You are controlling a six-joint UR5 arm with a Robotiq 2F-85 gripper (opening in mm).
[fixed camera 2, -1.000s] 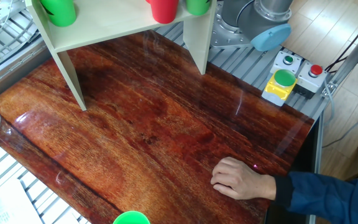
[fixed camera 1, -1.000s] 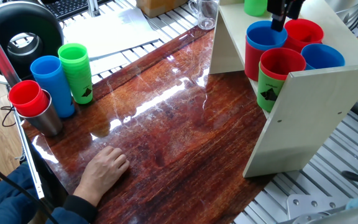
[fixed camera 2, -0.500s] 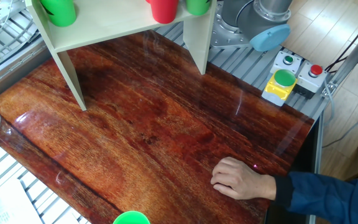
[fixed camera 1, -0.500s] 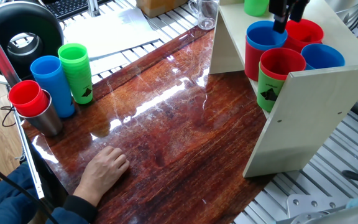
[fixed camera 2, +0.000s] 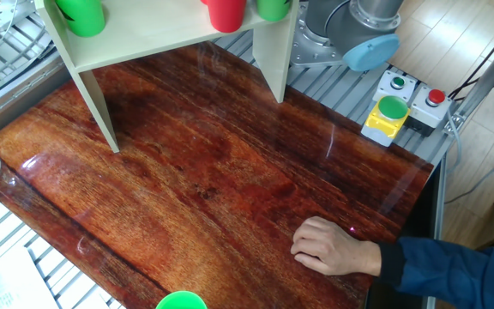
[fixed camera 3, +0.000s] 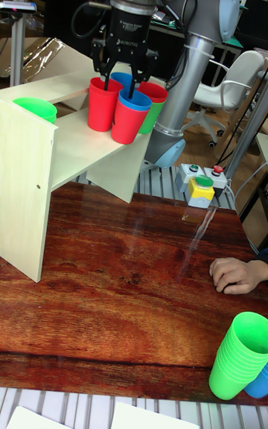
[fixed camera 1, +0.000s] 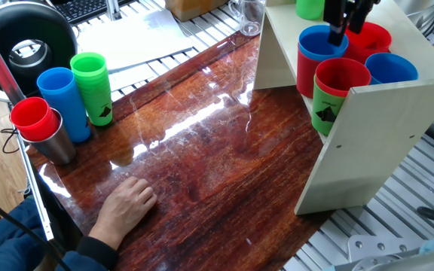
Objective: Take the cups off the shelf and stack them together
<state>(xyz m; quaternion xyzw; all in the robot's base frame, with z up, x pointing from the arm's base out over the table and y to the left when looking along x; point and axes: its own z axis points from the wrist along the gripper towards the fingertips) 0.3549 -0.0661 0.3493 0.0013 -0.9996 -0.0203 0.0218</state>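
Observation:
The pale shelf (fixed camera 1: 375,143) stands at the table's right, its board (fixed camera 3: 82,146) carrying the cups. A blue-rimmed cup (fixed camera 1: 319,47), a red cup (fixed camera 1: 371,38), another blue cup (fixed camera 1: 392,68) and a red one nested in a green logo cup (fixed camera 1: 336,89) cluster together. A lone green cup (fixed camera 3: 34,109) sits on the shelf top. My gripper (fixed camera 1: 346,26) hangs open over the cluster. One finger dips at the blue cup's rim and the other stands by the red cup. In the tall view my gripper (fixed camera 3: 119,85) has nothing between its fingers.
Tall blue (fixed camera 1: 65,102) and green (fixed camera 1: 93,86) cup columns and a red cup in a steel tumbler (fixed camera 1: 51,139) stand at the table's left. A person's hand (fixed camera 1: 126,203) rests on the wood. A button box (fixed camera 2: 401,107) sits beyond the edge.
My gripper has shifted slightly and come a little lower over the blue and red cups. The cups and the hand have not moved.

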